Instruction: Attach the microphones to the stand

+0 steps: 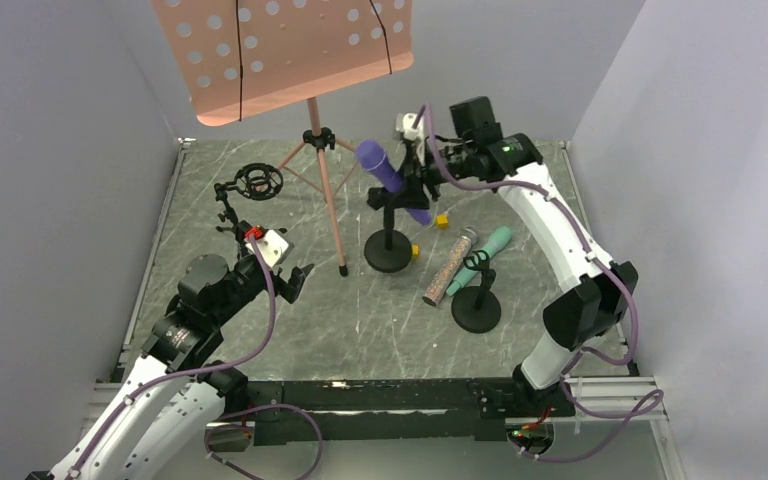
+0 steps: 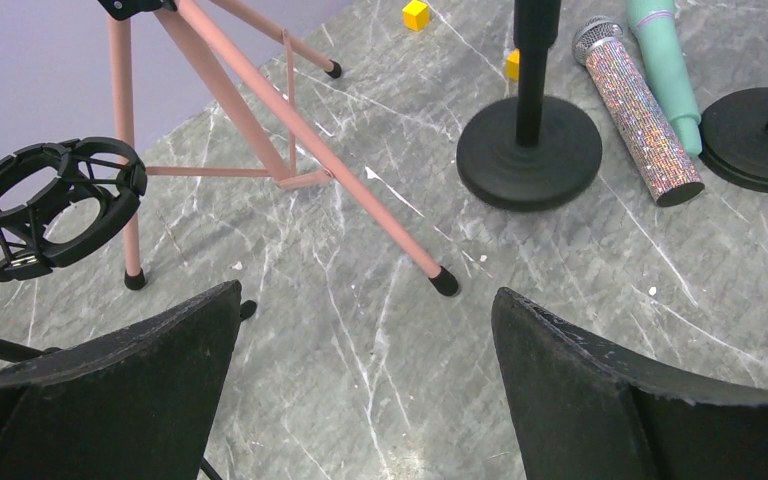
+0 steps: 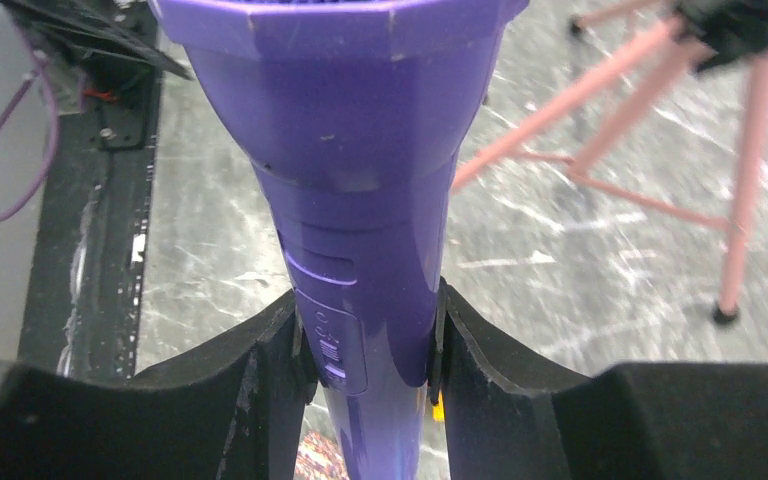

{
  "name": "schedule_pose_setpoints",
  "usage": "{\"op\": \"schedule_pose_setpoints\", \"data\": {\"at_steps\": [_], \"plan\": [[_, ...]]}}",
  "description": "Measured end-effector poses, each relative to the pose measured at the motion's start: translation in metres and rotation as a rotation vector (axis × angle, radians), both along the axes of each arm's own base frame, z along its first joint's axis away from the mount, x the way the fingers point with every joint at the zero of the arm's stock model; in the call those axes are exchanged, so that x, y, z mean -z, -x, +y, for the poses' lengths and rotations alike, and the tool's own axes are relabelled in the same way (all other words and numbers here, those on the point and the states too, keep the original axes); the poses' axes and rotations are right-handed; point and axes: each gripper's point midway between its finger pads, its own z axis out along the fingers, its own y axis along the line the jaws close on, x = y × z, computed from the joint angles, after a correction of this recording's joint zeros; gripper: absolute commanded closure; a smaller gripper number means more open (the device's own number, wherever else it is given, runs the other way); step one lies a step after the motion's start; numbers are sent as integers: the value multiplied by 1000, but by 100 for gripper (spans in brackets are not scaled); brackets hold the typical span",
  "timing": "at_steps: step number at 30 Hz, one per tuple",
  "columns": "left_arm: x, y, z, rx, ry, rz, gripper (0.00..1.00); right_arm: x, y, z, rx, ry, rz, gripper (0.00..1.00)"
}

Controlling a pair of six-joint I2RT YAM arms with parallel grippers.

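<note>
My right gripper is shut on the purple microphone and holds it tilted, head up to the left, at the clip on top of the middle black stand. I cannot tell whether it sits in the clip. In the right wrist view both fingers press the purple microphone's body at the gripper. The glittery microphone and the mint-teal microphone lie on the table beside a second black stand. They also show in the left wrist view, glittery and mint. My left gripper is open and empty above the table.
A pink music stand on tripod legs stands at the back centre. A black shock-mount stand is at the back left. Small yellow cubes lie near the middle stand's base.
</note>
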Motion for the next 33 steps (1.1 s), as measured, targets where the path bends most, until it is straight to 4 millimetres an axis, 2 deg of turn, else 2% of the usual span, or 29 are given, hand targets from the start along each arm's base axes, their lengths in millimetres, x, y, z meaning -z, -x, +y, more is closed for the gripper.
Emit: {"op": "schedule_pose_setpoints", "data": {"at_steps": [3, 5, 10, 12, 16, 20, 23, 26, 30, 33], "plan": [[0, 0, 0, 0, 1, -1, 1, -2, -24, -25, 100, -3, 18, 85], [-1, 0, 0, 1, 2, -3, 1, -3, -47, -51, 202, -3, 25, 85], [-1, 1, 0, 1, 3, -5, 1, -11, -113, -131, 492, -25, -35, 84], [-1, 1, 0, 1, 3, -5, 1, -17, -133, -163, 595, -32, -66, 84], [-2, 1, 0, 0, 4, -6, 1, -29, -165, -229, 796, -54, -122, 83], [-3, 1, 1, 0, 6, -10, 1, -24, -194, -279, 952, -59, -150, 83], [-1, 1, 1, 0, 4, -7, 1, -5, -215, -301, 1023, -51, -136, 82], [-1, 1, 1, 0, 4, -6, 1, 24, -231, -316, 1073, -37, -89, 82], [-1, 1, 1, 0, 4, -6, 1, 59, -236, -327, 1105, -11, -26, 80], [-1, 1, 1, 0, 4, -6, 1, 76, -232, -330, 1111, 1, 11, 76]]}}
